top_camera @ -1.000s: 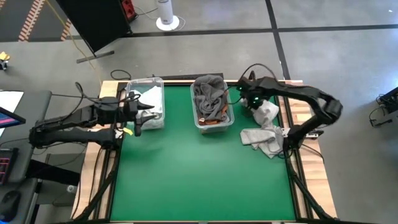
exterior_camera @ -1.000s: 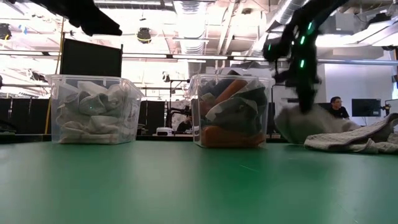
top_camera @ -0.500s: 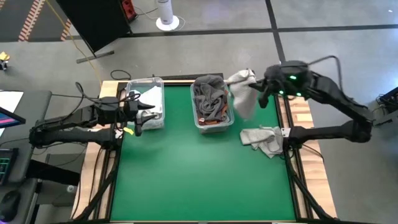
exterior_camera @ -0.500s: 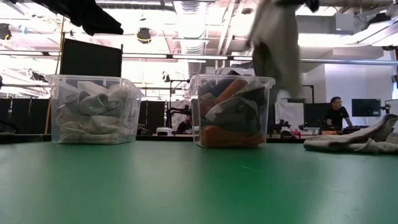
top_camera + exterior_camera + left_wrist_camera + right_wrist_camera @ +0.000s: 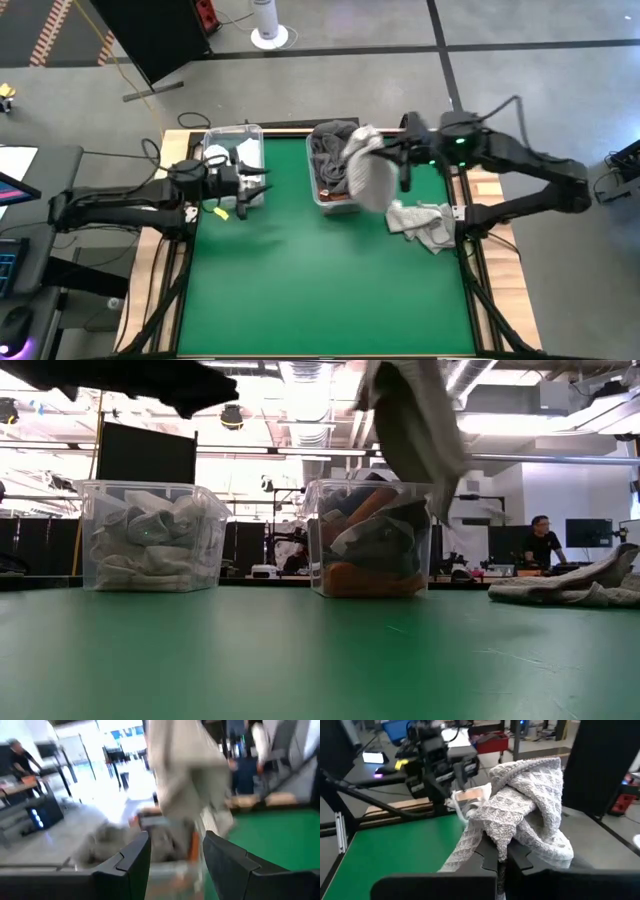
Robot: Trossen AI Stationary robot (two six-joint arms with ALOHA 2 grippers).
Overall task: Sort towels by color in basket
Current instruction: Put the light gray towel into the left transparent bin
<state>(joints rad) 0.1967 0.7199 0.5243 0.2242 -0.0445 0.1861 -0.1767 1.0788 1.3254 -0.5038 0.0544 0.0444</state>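
My right gripper (image 5: 395,160) is shut on a light grey waffle-weave towel (image 5: 367,175), which hangs in the air over the right side of the middle clear bin (image 5: 338,165). That bin holds dark grey and rust-orange towels. In the low view the towel (image 5: 415,420) swings above the bin (image 5: 375,540). The left clear bin (image 5: 236,160) holds white and pale towels. My left gripper (image 5: 256,185) is open, level, just right of the left bin; its fingers (image 5: 125,865) frame the hanging towel farther off. More pale towels (image 5: 420,222) lie in a heap on the table's right side. My right gripper pinches a bunched fold of the waffle towel (image 5: 520,827) between its two fingers (image 5: 490,855); several layers are gathered there. The fingers lie about level, pointing toward the table's left. The towel is lifted clear of the table and hangs slack below and ahead of the fingers.
The green mat (image 5: 320,280) is open in front of both bins. The heap of pale towels (image 5: 570,588) lies near the right edge. A person sits at a desk (image 5: 542,540) in the room beyond the table.
My right gripper has lifted the waffle towel off the heap on the right, clear of the table, and carried it up and leftward over the middle bin, the towel swinging below. My left gripper has moved a little toward the right, away from the left bin.
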